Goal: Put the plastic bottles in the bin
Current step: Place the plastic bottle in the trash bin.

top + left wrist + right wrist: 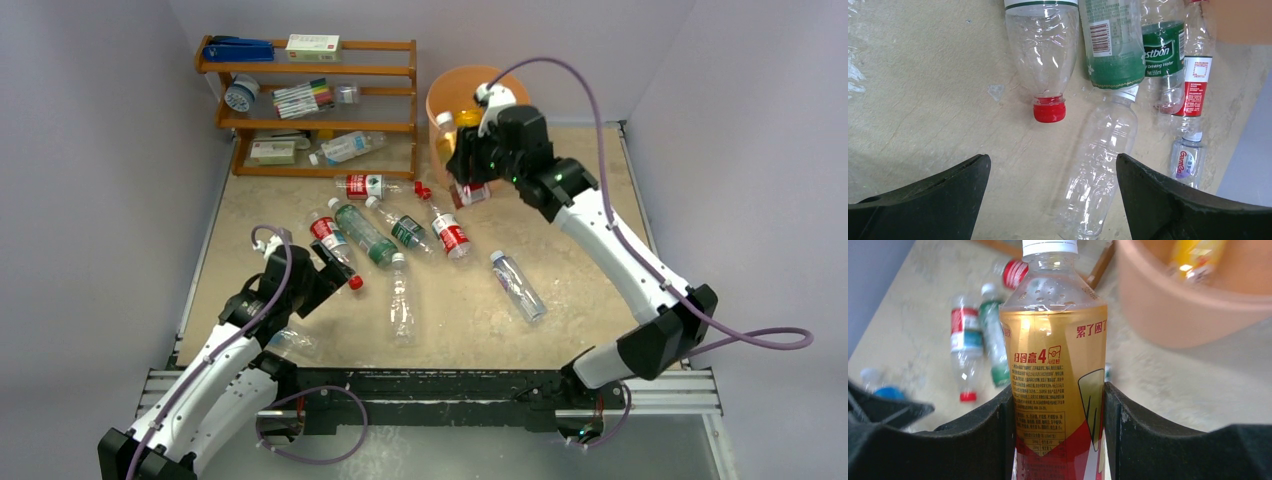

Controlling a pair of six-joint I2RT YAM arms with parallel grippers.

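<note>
The right gripper [1058, 405] pinches a gold-labelled bottle [1053, 350] at mid-body, upright with its white cap uppermost. The bottle's base is cut off by the lower edge of the wrist view, and from above the gripper hides only the bottle's middle. The bottle is held just beside the near wall of the bin [450, 85], outside the rim, at the far side of the table [580, 230]. Inside the bin a yellow bottle [1188, 257] shows, blurred and cropped by the frame. The left gripper [1052, 167] is spread wide above bare table, with part of a clear bottle [1098, 165] lying below the gap (contact cannot be judged). A red-capped bottle [1045, 45] lies just ahead of it, its far end cut off. A further bottle [290, 343] is half hidden beneath the left arm. The other loose bottles [400, 230] crowd the table's centre. Open surface lies along the right side, and a shelf [310, 100] occupies the far left corner.
</note>
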